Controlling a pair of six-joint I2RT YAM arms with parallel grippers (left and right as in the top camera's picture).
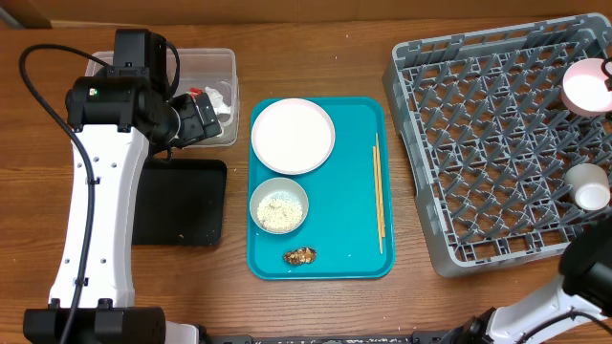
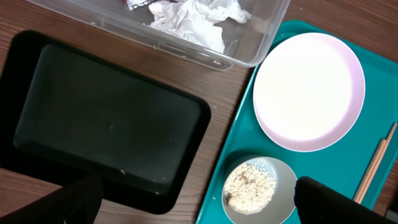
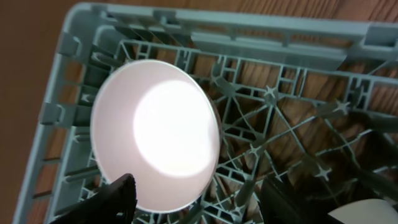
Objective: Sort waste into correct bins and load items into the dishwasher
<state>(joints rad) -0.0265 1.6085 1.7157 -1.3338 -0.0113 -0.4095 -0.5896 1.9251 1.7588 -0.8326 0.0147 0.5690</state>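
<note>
Overhead, the left tool [image 1: 212,115] hangs over the clear tub [image 1: 225,67], where the napkin [image 1: 226,100] and a bit of red wrapper [image 1: 195,93] lie. Its wrist view shows its fingers [image 2: 78,202] spread wide and empty above the black tray [image 2: 106,124]. On the teal tray [image 1: 354,191] on the desk [image 1: 316,48] sit the plate [image 1: 293,135], a bowl of rice [image 1: 279,204], the brown scrap [image 1: 300,256] and the chopsticks [image 1: 379,196]. The right wrist view alone shows how the right tool [image 3: 198,191] stands: jaws apart, gripping nothing, by the pink bowl [image 3: 155,137] lying in the rack [image 3: 280,37] corner, near a white cup [image 1: 588,186].
</note>
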